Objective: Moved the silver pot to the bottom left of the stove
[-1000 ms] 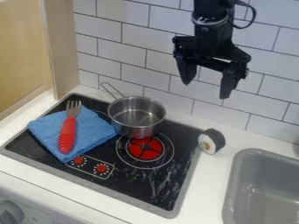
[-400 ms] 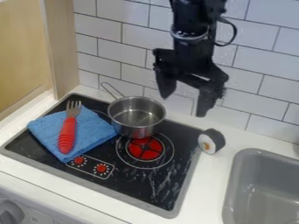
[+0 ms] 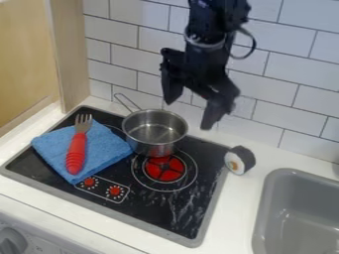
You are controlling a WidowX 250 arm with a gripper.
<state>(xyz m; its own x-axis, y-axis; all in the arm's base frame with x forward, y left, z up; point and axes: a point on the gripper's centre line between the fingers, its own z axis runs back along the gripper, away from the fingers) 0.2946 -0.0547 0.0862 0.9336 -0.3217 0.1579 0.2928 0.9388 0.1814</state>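
The fork (image 3: 77,149) lies unmoved on the cloth (image 3: 109,153) at the stove's (image 3: 179,211) left, the sushi (image 3: 240,160) sits by its right edge, the pot (image 3: 155,132) stays farther back, behind the red burner (image 3: 165,169), and the open, empty claw (image 3: 190,114) has come lower and left, nearer the pot.

Bright, fairly even light falls on the pale tiles (image 3: 291,69) behind the claw (image 3: 189,114). Below it, soft highlights gleam on the pot (image 3: 153,149), and gentle shading deepens inside the sink (image 3: 285,198).
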